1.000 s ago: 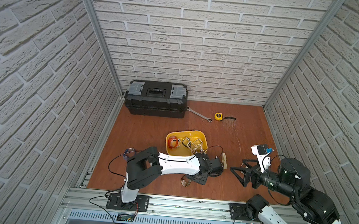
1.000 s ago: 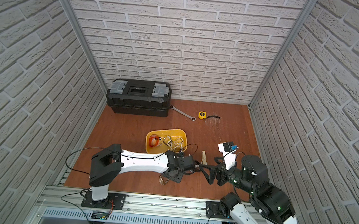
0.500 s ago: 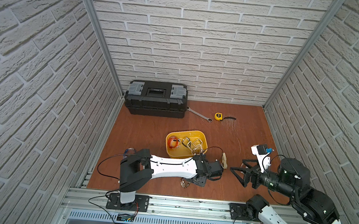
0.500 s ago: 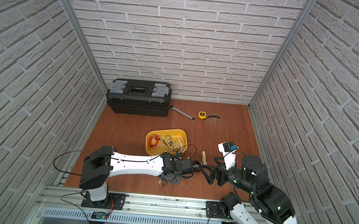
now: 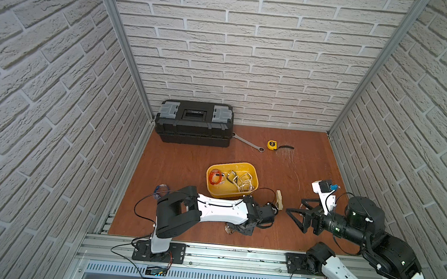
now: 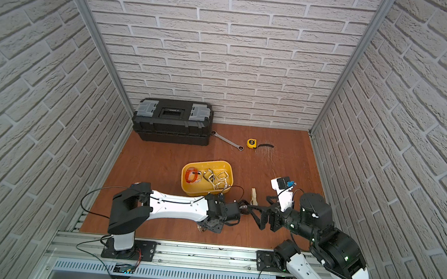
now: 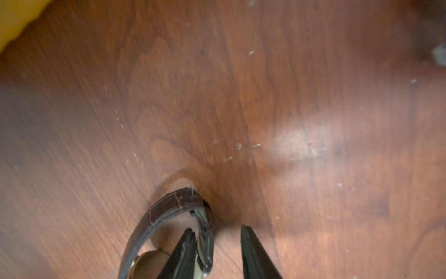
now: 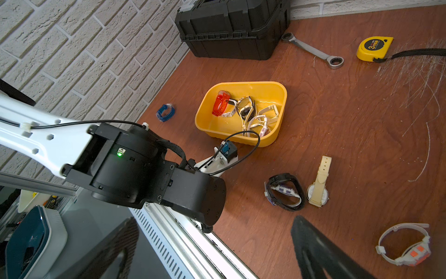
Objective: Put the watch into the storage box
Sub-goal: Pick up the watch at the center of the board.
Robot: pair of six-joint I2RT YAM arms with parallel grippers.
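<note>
A brown-strapped watch (image 7: 169, 205) with a gold case lies on the wooden floor near the front edge, and shows in both top views (image 5: 229, 229) (image 6: 200, 227). My left gripper (image 7: 217, 229) points down at it. One finger stands inside the strap loop and touches the strap; the other finger (image 7: 251, 248) is outside, with a gap left. The left gripper (image 5: 241, 227) sits just in front of the yellow storage box (image 5: 231, 163), which holds several watches. My right gripper (image 8: 214, 253) hangs wide open and empty to the right (image 5: 296, 216).
A black watch (image 8: 284, 192), a cream watch (image 8: 318, 186) and a white one with orange buttons (image 8: 405, 246) lie on the floor right of the box. A blue watch (image 8: 165, 112) lies left. A black toolbox (image 5: 195, 123), a wrench (image 5: 248, 142) and a tape measure (image 5: 272, 144) lie at the back.
The left arm's elbow is about where it was while its gripper stayed low over the brown watch. The right arm has not moved.
</note>
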